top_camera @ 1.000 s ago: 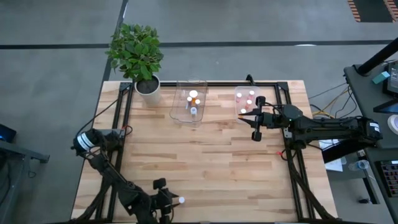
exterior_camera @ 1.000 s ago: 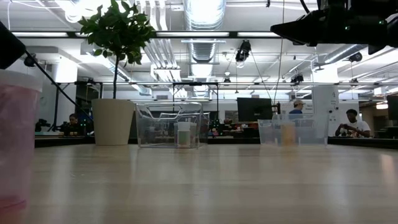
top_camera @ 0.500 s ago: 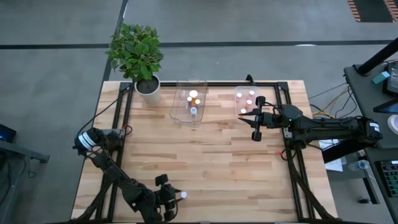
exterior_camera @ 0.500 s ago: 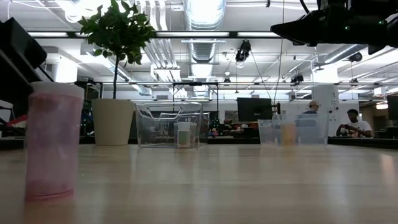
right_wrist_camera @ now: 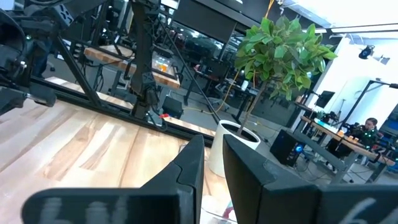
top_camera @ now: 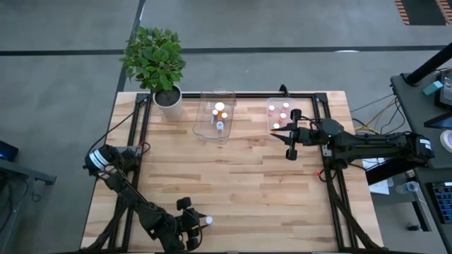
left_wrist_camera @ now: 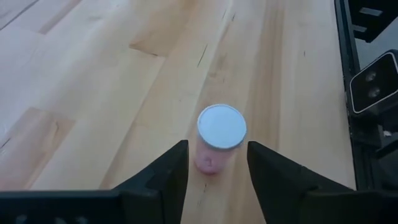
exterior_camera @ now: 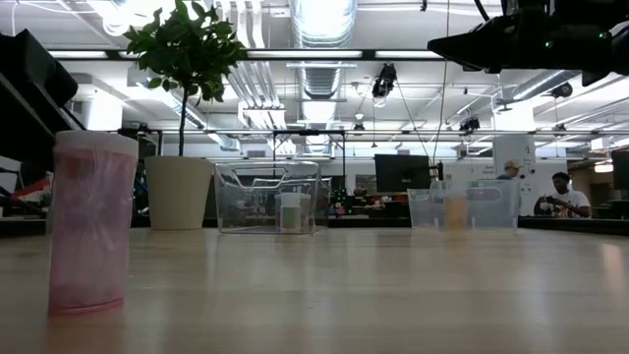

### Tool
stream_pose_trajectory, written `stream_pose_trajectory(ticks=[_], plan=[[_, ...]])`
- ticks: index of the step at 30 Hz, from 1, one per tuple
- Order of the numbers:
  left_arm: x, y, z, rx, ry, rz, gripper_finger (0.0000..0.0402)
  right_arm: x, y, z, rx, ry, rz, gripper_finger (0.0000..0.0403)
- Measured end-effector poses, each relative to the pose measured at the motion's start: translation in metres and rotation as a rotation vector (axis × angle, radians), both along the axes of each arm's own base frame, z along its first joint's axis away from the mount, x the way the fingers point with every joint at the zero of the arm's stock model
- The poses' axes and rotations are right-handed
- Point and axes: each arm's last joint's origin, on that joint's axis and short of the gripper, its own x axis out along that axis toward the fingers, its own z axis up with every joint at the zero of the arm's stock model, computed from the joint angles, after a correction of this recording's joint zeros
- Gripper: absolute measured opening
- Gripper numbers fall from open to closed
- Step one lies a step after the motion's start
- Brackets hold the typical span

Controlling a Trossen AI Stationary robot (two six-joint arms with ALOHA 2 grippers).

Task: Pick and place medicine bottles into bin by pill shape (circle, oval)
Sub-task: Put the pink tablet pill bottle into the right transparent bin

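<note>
Lining up on the last loose bottle.
My left gripper (left_wrist_camera: 213,163) hovers behind a white-capped pink medicine bottle (left_wrist_camera: 218,140), jaws part open and empty; next I advance and close. Far across, my right gripper (top_camera: 292,133), apparently empty, waits beside the clear tubs (top_camera: 214,116).

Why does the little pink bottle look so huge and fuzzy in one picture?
In the low view the pink bottle stands very close to the camera, so it looms large and soft-edged, while the ceiling lights glare behind it. In the left wrist view it looks small and sharp between the left claw fingers. In the high view its white cap is a bright dot.
</note>
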Motion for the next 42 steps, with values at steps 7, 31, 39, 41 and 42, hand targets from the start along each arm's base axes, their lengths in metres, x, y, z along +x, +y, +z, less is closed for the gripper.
stream_pose_trajectory(ticks=[7,31,39,41,42], plan=[[0.001,-0.002,-0.014,0.013,0.020,0.002,0.0205,0.000,0.000,0.000,0.000,0.002,0.000,0.0052],[0.021,-0.005,-0.041,-0.017,-0.050,0.052,0.0158,0.000,0.000,0.000,-0.007,0.003,0.000,0.0052],[0.021,-0.005,-0.041,-0.020,-0.052,0.056,0.0072,0.000,0.000,0.000,-0.007,0.003,-0.001,0.0052],[0.021,-0.005,-0.038,-0.026,-0.045,0.049,0.0066,0.000,0.000,0.000,-0.006,0.003,-0.001,0.0052],[0.020,-0.004,-0.036,-0.026,-0.039,0.044,0.0067,0.000,0.000,0.000,-0.002,0.003,0.000,0.0052]])
